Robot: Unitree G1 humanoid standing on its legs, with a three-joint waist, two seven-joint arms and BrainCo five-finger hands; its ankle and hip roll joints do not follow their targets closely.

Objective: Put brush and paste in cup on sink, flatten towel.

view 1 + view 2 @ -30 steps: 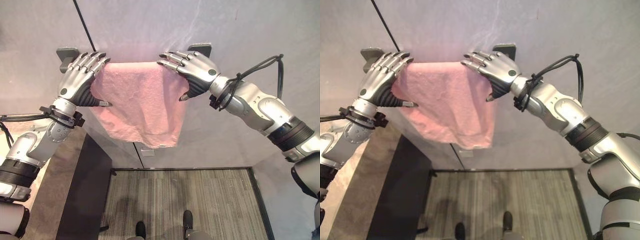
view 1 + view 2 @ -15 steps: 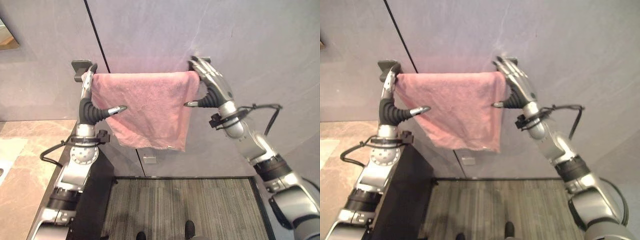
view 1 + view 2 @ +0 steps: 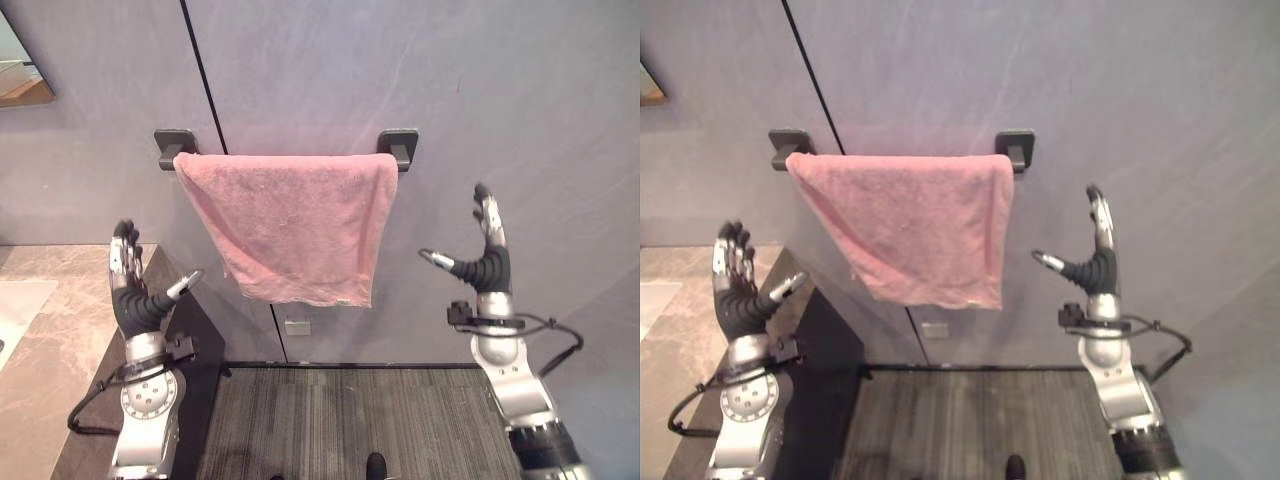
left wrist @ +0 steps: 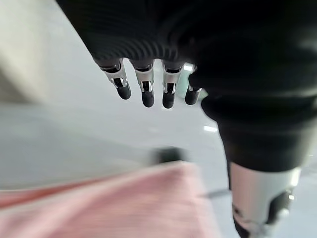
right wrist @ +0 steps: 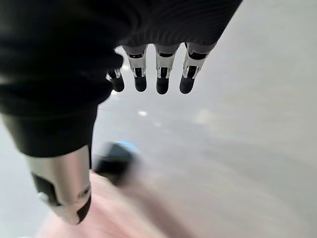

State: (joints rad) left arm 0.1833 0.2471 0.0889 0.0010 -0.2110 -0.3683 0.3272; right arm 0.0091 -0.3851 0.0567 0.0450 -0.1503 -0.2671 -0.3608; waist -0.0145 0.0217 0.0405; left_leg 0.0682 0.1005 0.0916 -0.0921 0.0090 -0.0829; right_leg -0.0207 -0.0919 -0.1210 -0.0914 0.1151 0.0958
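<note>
A pink towel [image 3: 290, 225] hangs spread over a wall rail between two dark brackets [image 3: 398, 147], its lower hem slanting down to the right. My left hand [image 3: 130, 290] is held up below and left of the towel, open, fingers straight, touching nothing. My right hand [image 3: 484, 255] is raised to the right of the towel, also open and empty. In the left wrist view the towel [image 4: 114, 206] shows past the straight fingers [image 4: 143, 89]. In the right wrist view a bracket [image 5: 114, 161] and pink cloth lie beyond the fingers [image 5: 161, 74].
A beige stone counter [image 3: 50, 330] with a white sink edge [image 3: 15, 305] lies at the left, a dark cabinet side [image 3: 195, 350] under it. A mirror corner [image 3: 20, 75] shows top left. Grey striped floor [image 3: 360, 420] runs below the grey wall.
Both hands have let go of the towel's top corners and drawn back from the rail to either side. The towel now hangs spread between the brackets. The camera view has shifted too.
</note>
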